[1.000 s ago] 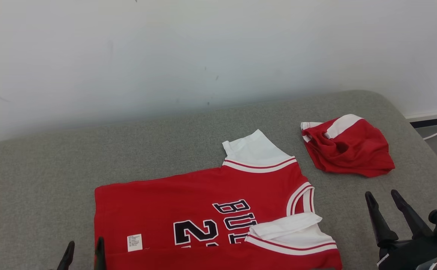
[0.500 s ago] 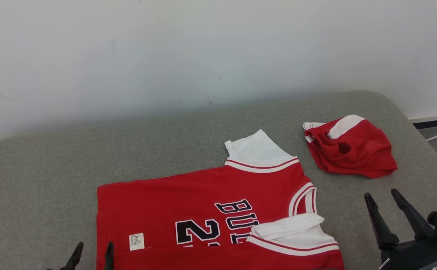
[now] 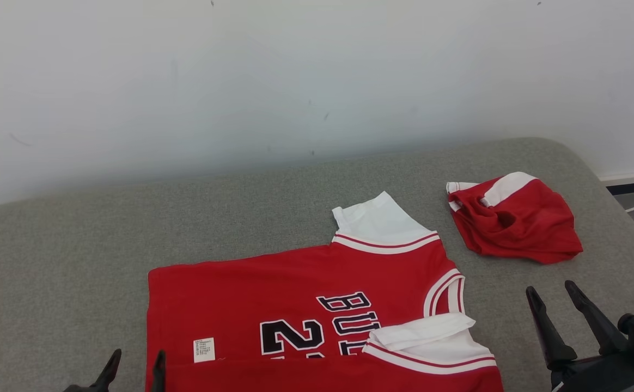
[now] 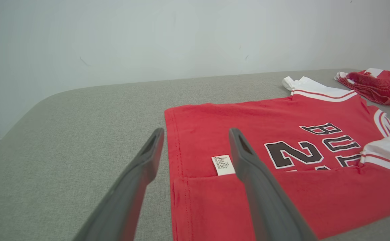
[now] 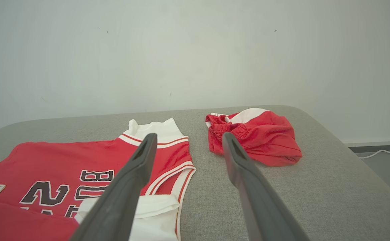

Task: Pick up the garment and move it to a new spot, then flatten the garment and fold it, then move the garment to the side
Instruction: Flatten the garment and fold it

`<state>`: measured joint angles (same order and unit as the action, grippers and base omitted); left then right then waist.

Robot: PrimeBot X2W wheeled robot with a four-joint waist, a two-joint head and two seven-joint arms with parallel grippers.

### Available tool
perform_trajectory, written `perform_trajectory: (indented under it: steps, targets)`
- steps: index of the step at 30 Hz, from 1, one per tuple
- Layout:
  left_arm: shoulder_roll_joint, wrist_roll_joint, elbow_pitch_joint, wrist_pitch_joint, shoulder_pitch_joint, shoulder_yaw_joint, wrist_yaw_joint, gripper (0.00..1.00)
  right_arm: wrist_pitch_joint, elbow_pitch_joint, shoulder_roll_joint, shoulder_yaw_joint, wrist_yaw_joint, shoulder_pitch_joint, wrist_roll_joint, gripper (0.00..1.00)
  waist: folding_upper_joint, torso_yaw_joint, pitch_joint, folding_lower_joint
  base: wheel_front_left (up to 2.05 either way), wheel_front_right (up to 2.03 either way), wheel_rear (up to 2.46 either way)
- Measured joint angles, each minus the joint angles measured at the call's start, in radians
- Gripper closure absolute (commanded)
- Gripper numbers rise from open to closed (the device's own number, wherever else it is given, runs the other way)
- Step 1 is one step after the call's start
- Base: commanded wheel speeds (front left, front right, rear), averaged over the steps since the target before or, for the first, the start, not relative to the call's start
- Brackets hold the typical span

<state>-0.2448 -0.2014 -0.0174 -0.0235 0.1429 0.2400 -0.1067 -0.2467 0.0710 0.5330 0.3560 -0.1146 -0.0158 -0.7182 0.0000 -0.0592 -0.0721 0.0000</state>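
Slight camera shift; one jersey (image 3: 273,288), one red bundle (image 3: 524,234)

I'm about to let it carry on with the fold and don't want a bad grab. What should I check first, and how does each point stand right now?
1. Left gripper open and empty: ok.
2. Right gripper open and empty: ok.
3. Left gripper lined up on the jersey: ok, its fingers straddle the jersey's left edge in the left wrist view.
4. Jersey body flat: ok, with the near strip folded over.
5. Near white sleeve flat: not ok, its flap is doubled over.
6. Red shorts apart from the jersey: ok, grey surface shows between them.
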Motion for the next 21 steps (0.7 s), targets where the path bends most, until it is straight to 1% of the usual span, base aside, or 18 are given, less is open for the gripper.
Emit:
perform_trajectory:
  steps: [5, 16, 21]
  targets:
    - [0.001, 0.000, 0.006, 0.012, 0.002, -0.001, -0.007, 0.00, 0.000, -0.003, 0.000, -0.003, 0.000, 0.000, 0.000, 0.00, 0.0000, 0.007, -0.001, 0.0000, 0.00, 0.00, 0.00]
    - [0.016, -0.003, 0.007, 0.042, -0.009, 0.006, -0.006, 0.00, 0.009, 0.001, -0.004, -0.008, -0.001, -0.013, -0.002, 0.00, 0.0000, 0.037, 0.017, 0.0000, 0.00, 0.00, 0.00]
    - [0.013, -0.009, -0.009, 0.062, -0.071, 0.013, 0.021, 0.00, 0.030, 0.026, -0.002, -0.008, -0.001, 0.017, -0.003, 0.00, 0.0000, 0.051, 0.035, 0.0000, 0.00, 0.00, 0.00]
